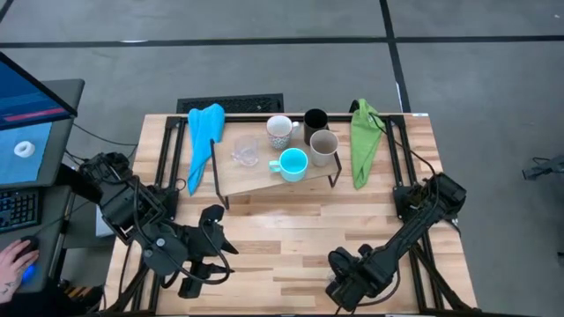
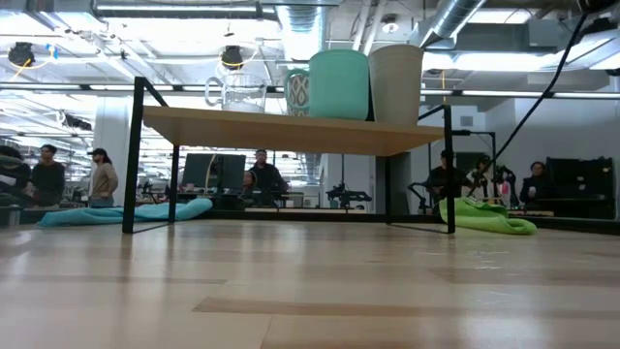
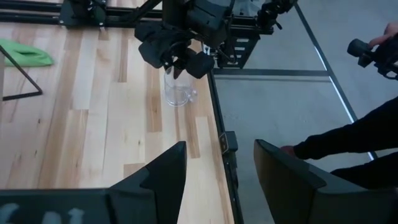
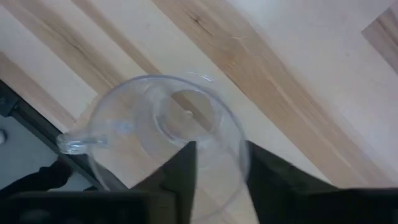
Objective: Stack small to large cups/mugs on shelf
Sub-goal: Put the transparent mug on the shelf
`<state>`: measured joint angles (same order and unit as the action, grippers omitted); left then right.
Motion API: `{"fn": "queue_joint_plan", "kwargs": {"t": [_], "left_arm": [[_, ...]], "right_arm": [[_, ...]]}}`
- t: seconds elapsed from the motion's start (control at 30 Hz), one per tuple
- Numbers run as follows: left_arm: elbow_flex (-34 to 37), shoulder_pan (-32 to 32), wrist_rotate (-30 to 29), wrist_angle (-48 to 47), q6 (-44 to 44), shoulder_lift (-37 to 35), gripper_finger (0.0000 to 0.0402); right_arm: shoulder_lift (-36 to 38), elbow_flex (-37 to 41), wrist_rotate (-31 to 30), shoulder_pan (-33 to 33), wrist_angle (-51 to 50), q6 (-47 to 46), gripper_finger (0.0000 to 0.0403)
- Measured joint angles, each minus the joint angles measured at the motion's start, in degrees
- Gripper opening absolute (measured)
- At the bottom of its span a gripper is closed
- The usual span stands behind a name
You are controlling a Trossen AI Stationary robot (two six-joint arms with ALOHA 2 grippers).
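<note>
On the shelf (image 1: 264, 180) at the far middle stand a white mug (image 1: 279, 130), a black cup (image 1: 315, 119), a beige mug (image 1: 323, 146), a turquoise mug (image 1: 291, 164) and a clear glass (image 1: 244, 151). A second clear glass (image 4: 161, 137) with a handle stands upright on the table by the near edge. My right gripper (image 4: 221, 171) points down over it, open, with one finger inside the rim and one outside. My left gripper (image 3: 217, 180) hangs open and empty over the table's near left (image 1: 204, 251). My right gripper comes from above with its fingers astride the glass's rim wall (image 4: 241, 155), on the side away from the handle (image 4: 78, 142). A gap shows between the inner finger (image 4: 180, 171) and the wall. I cannot tell whether the outer finger touches. The glass's base rests on the table.
A blue cloth (image 1: 204, 141) lies left of the shelf and a green cloth (image 1: 363, 141) right of it. The table's near edge (image 3: 217, 124) runs beside the glass. A person's leg (image 3: 348, 137) shows beyond that edge. A hand (image 1: 13, 260) rests at a desk on the left.
</note>
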<state>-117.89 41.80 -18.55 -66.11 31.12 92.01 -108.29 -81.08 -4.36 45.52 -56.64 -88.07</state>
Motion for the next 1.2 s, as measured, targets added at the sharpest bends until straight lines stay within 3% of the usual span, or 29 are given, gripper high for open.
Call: {"fn": "queue_joint_plan", "kwargs": {"t": [0.27, 0.6, 0.8, 1.0, 1.2], "left_arm": [[0.0, 0.4, -1.1, 0.0, 2.5, 0.0, 0.0178], [0.0, 5.1, -8.3, 0.0, 4.4, 1.4, 0.0178], [0.0, 8.7, -14.9, -1.1, -1.8, 7.0, 0.0178], [0.1, 9.6, -17.3, -3.2, -5.1, 15.0, 0.0178], [0.1, 9.5, -31.4, -9.9, 1.7, 20.3, 0.0178]], "right_arm": [[0.0, 0.0, -0.4, -0.5, 0.2, 0.1, 0.0013], [0.0, -4.8, -5.8, -4.7, -0.8, 3.4, 0.0008], [0.0, -13.3, -10.1, -10.7, -1.2, 13.5, 0.0004], [0.0, -22.8, -12.9, -16.1, -1.1, 23.3, 0.0009], [0.0, -27.5, -14.1, -18.7, 0.5, 28.5, 0.0005]]}}
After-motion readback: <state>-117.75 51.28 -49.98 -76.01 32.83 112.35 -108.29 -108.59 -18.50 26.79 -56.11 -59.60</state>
